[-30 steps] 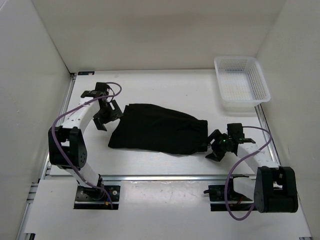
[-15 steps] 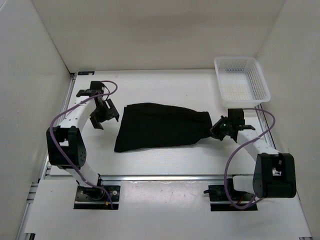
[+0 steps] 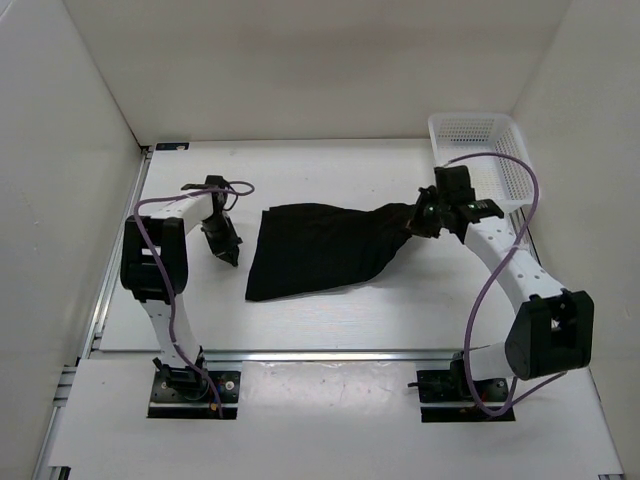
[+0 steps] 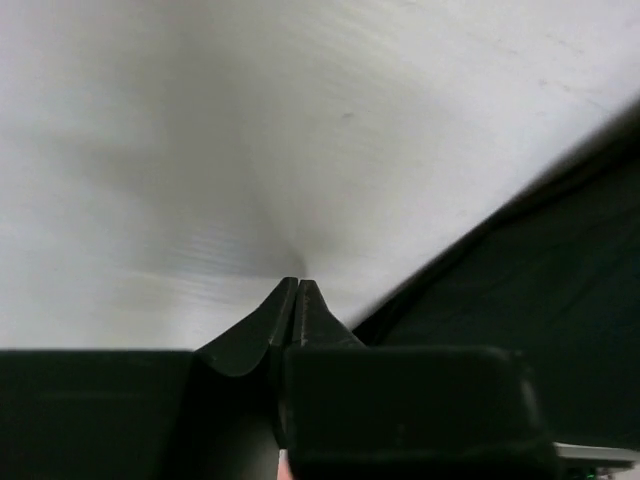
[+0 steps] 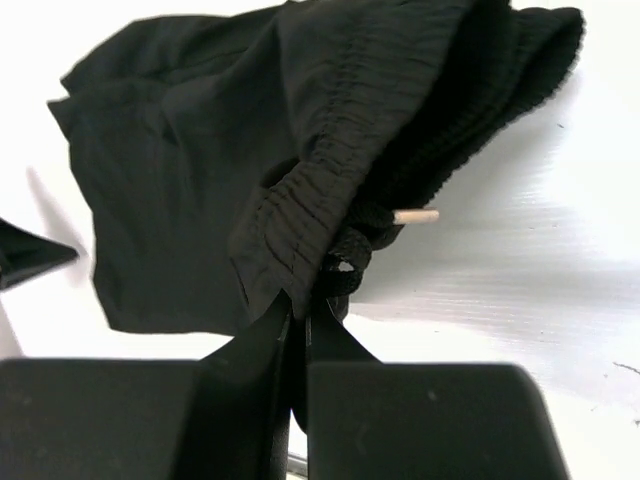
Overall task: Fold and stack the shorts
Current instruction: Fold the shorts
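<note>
The black shorts (image 3: 320,250) lie on the white table, their right end drawn up into a bunch. My right gripper (image 3: 418,224) is shut on that end. In the right wrist view the gathered waistband (image 5: 300,200) is pinched between the closed tips of the right gripper (image 5: 300,300), and a drawstring with a pale tip (image 5: 415,215) hangs beside them. My left gripper (image 3: 226,250) sits just left of the shorts' left edge. Its fingers are pressed together over bare table in the left wrist view (image 4: 298,285), with the shorts (image 4: 520,280) lying to their right, apart from them.
A white mesh basket (image 3: 485,170) stands at the back right corner, just behind the right gripper. White walls enclose the table on three sides. A metal rail runs along the near edge (image 3: 300,355).
My right gripper shut on the shorts' right end and carried it back and up toward the basket, dragging the cloth. My left gripper closed empty and moved down beside the shorts' left edge.
</note>
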Motion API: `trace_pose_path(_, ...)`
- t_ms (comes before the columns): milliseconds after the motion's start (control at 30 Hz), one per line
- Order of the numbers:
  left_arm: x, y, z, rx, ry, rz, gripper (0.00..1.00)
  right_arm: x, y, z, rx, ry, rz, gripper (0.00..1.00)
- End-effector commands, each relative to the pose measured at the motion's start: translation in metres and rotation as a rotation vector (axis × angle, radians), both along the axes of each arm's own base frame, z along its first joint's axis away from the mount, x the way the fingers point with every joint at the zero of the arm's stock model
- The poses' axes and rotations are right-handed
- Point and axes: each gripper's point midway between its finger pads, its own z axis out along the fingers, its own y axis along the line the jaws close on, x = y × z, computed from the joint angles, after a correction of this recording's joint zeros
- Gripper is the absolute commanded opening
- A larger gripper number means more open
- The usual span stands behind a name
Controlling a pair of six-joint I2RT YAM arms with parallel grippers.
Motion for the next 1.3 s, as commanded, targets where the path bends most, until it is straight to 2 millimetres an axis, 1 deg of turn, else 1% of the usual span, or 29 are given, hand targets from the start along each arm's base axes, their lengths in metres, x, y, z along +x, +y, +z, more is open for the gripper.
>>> trace_pose_path(0,0.024,-0.026,0.015,-0.080,-0.083,-0.050,0.13,0.005,0.011,0.014,-0.105,-0.039,0.081,0.00)
trace_pose_path(100,0.028,-0.038,0.015,-0.104,-0.083,-0.072,0.10,0.005,0.031,0.015,-0.154,-0.043,0.166,0.00)
trace_pose_path(200,0.027,-0.041,0.012,-0.121,-0.072,-0.073,0.10,0.010,0.063,0.030,-0.194,-0.090,0.271,0.00)
trace_pose_path(233,0.026,-0.040,0.009,-0.119,-0.063,-0.082,0.10,0.014,0.073,0.047,-0.201,-0.121,0.295,0.00)
trace_pose_path(300,0.028,-0.042,0.010,-0.129,-0.072,-0.083,0.10,0.013,0.101,0.048,-0.256,-0.142,0.374,0.00)
trace_pose_path(333,0.028,-0.042,0.010,-0.129,-0.072,-0.083,0.10,0.008,0.123,0.041,-0.281,-0.137,0.430,0.00)
trace_pose_path(367,0.028,-0.042,0.010,-0.129,-0.072,-0.083,0.10,0.012,0.136,0.059,-0.288,-0.176,0.448,0.00)
trace_pose_path(400,0.030,-0.042,0.007,-0.129,-0.072,-0.083,0.10,0.013,0.146,0.062,-0.308,-0.191,0.472,0.00)
trace_pose_path(433,0.030,-0.042,0.007,-0.129,-0.072,-0.083,0.10,0.009,0.166,0.051,-0.340,-0.183,0.521,0.00)
trace_pose_path(467,0.026,-0.042,0.004,-0.128,-0.061,-0.083,0.10,0.008,0.176,0.050,-0.355,-0.184,0.545,0.00)
trace_pose_path(500,0.028,-0.042,0.004,-0.129,-0.070,-0.083,0.10,0.012,0.192,0.068,-0.342,-0.233,0.568,0.00)
trace_pose_path(533,0.028,-0.042,0.001,-0.128,-0.061,-0.083,0.10,0.007,0.212,0.053,-0.359,-0.215,0.620,0.00)
trace_pose_path(600,0.024,-0.041,-0.001,-0.127,-0.052,-0.082,0.10,0.006,0.232,0.053,-0.371,-0.229,0.657,0.00)
trace_pose_path(633,0.024,-0.041,-0.001,-0.127,-0.052,-0.082,0.10,0.007,0.255,0.054,-0.363,-0.257,0.688,0.00)
trace_pose_path(667,0.025,-0.042,-0.001,-0.128,-0.051,-0.073,0.10,0.004,0.264,0.053,-0.357,-0.253,0.707,0.00)
trace_pose_path(700,0.027,-0.042,-0.001,-0.129,-0.060,-0.074,0.10,0.000,0.276,0.037,-0.377,-0.232,0.742,0.00)
trace_pose_path(733,0.027,-0.042,-0.001,-0.129,-0.060,-0.074,0.10,0.001,0.285,0.036,-0.372,-0.240,0.750,0.00)
trace_pose_path(767,0.028,-0.039,-0.001,-0.129,-0.060,-0.065,0.10,0.003,0.293,0.045,-0.345,-0.258,0.757,0.00)
trace_pose_path(800,0.025,-0.039,-0.003,-0.128,-0.051,-0.064,0.10,0.000,0.303,0.033,-0.345,-0.243,0.779,0.00)
trace_pose_path(933,0.025,-0.028,-0.002,-0.137,-0.051,-0.031,0.10,0.000,0.325,0.027,-0.304,-0.250,0.814,0.00)
trace_pose_path(967,0.026,-0.022,0.005,-0.155,-0.068,-0.008,0.10,0.003,0.329,0.028,-0.292,-0.258,0.805,0.00)
trace_pose_path(1000,0.028,-0.018,0.010,-0.168,-0.084,-0.008,0.16,-0.004,0.334,0.028,-0.279,-0.255,0.825,0.00)
trace_pose_path(1033,0.025,-0.012,0.016,-0.184,-0.077,0.014,0.25,-0.001,0.341,0.036,-0.247,-0.282,0.818,0.10)
trace_pose_path(1067,0.025,-0.009,0.030,-0.213,-0.104,0.020,0.45,-0.004,0.345,0.033,-0.226,-0.274,0.826,0.24)
trace_pose_path(1100,0.026,0.009,0.037,-0.221,-0.121,0.052,0.64,-0.002,0.352,0.047,-0.187,-0.320,0.825,0.46)
trace_pose_path(1133,0.028,0.018,0.047,-0.229,-0.141,0.068,0.78,-0.003,0.355,0.051,-0.163,-0.337,0.833,0.55)
trace_pose_path(1167,0.025,0.025,0.060,-0.237,-0.153,0.079,0.88,-0.006,0.355,0.044,-0.157,-0.329,0.842,0.66)
trace_pose_path(1200,0.026,0.042,0.068,-0.231,-0.168,0.113,0.99,-0.007,0.357,0.050,-0.136,-0.344,0.850,0.83)
trace_pose_path(1267,0.031,0.056,0.085,-0.221,-0.203,0.122,0.99,-0.015,0.363,0.059,-0.088,-0.351,0.884,0.90)
